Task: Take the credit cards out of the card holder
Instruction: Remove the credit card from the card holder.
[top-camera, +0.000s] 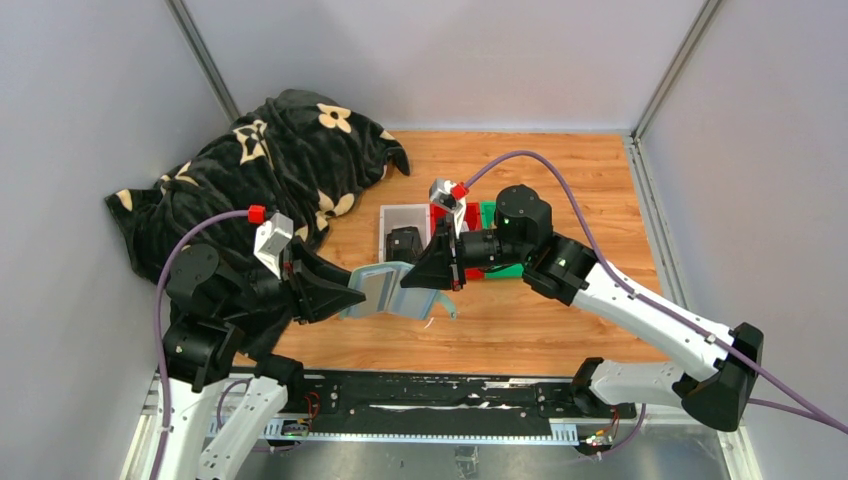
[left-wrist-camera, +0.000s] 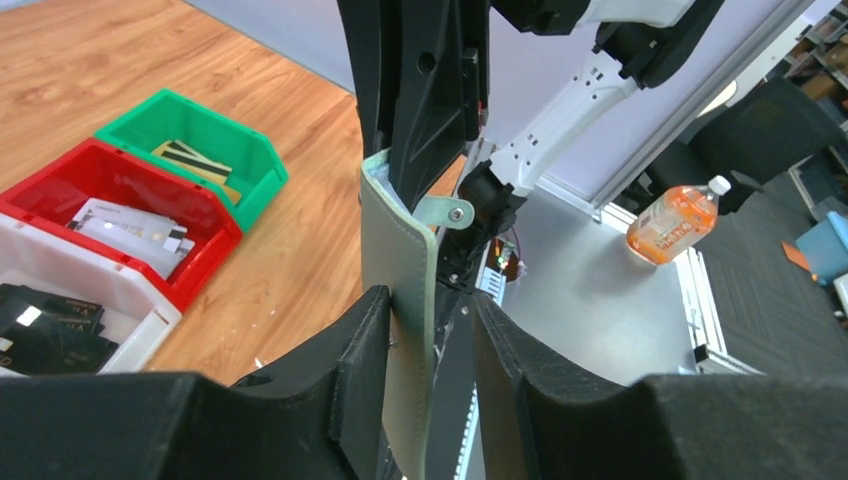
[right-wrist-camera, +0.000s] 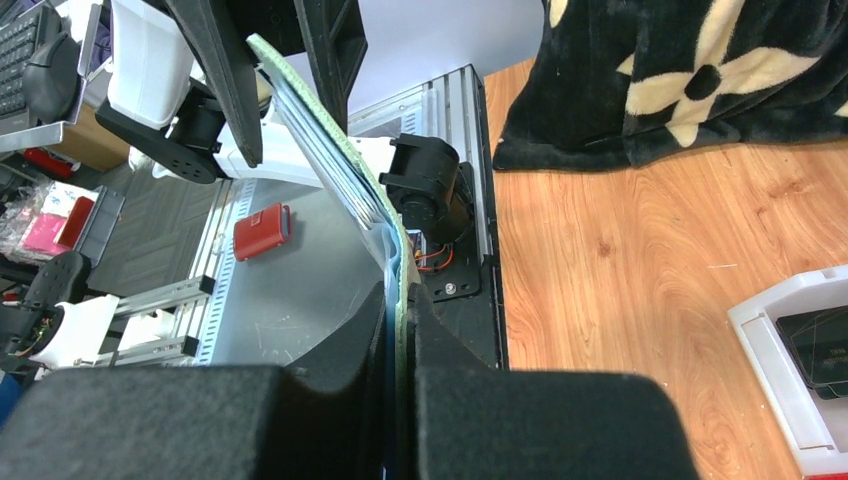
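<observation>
Right wrist view: right end effector (right-wrist-camera: 400, 305) pinches card holder (right-wrist-camera: 330, 165); left end effector (left-wrist-camera: 430, 310) spread around it.

Sage-green card holder (top-camera: 395, 292) hangs unfolded midair, credit cards (left-wrist-camera: 130, 225) in bins (left-wrist-camera: 205, 215).

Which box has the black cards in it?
The white tray, at the end of the row, holds the black cards. The red tray holds pale cards, the green tray yellowish striped cards.
</observation>
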